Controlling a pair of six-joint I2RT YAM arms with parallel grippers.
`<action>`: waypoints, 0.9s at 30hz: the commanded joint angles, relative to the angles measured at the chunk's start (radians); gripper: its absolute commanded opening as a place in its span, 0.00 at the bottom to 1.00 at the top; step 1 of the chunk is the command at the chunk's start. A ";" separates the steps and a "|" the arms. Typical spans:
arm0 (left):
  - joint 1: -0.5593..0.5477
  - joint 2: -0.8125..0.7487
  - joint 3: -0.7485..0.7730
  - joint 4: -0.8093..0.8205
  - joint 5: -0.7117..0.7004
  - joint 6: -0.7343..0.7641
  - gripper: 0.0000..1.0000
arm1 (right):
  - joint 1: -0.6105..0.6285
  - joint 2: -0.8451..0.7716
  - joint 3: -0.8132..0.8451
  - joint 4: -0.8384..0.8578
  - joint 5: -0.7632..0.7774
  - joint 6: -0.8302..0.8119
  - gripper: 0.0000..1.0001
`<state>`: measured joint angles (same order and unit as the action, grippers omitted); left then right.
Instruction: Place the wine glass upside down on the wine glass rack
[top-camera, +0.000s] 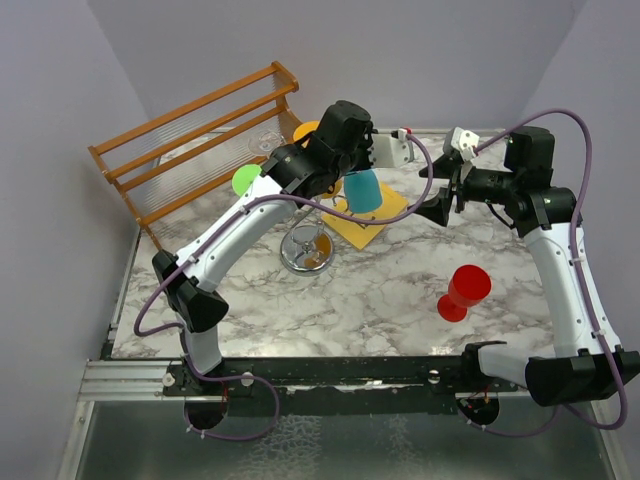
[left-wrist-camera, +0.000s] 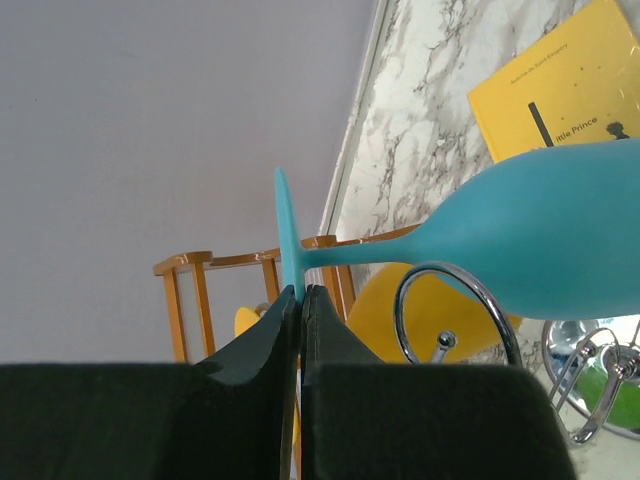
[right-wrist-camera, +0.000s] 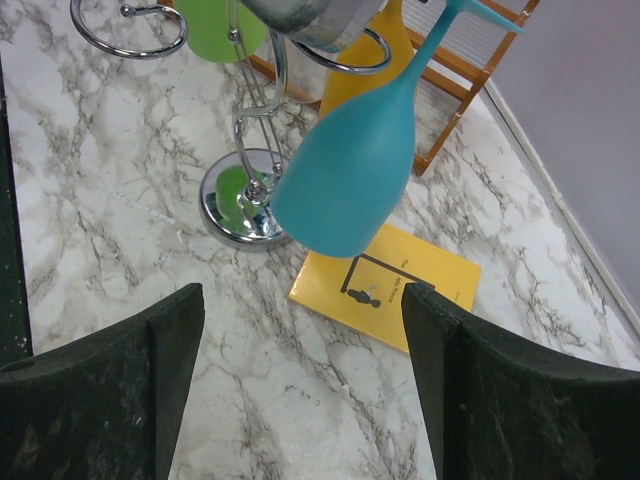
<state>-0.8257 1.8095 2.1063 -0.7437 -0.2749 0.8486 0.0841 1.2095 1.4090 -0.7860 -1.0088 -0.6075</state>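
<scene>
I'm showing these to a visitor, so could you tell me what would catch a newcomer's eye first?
The teal wine glass stands out first: the left gripper pinches its foot and holds it bowl-down beside the chrome wine glass rack in the centre. Next come the red glass alone at front right and the yellow book lying below the teal one.

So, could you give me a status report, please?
Left pincer shut on foot of teal wine glass, bowl down. Right pincer open. Glass beside wine glass rack loop, not released. Green glass nearby.
</scene>
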 joint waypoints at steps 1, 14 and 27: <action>-0.004 -0.059 0.033 -0.062 0.041 -0.024 0.00 | 0.000 -0.004 0.015 -0.005 0.000 -0.009 0.79; -0.018 -0.073 0.077 -0.149 0.063 -0.023 0.00 | 0.000 -0.001 0.008 0.002 0.015 -0.007 0.80; -0.053 -0.081 0.092 -0.227 -0.022 0.006 0.00 | 0.000 0.010 0.014 -0.004 0.015 -0.014 0.80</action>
<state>-0.8631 1.7817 2.1693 -0.9417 -0.2432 0.8391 0.0841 1.2152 1.4090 -0.7860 -1.0073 -0.6079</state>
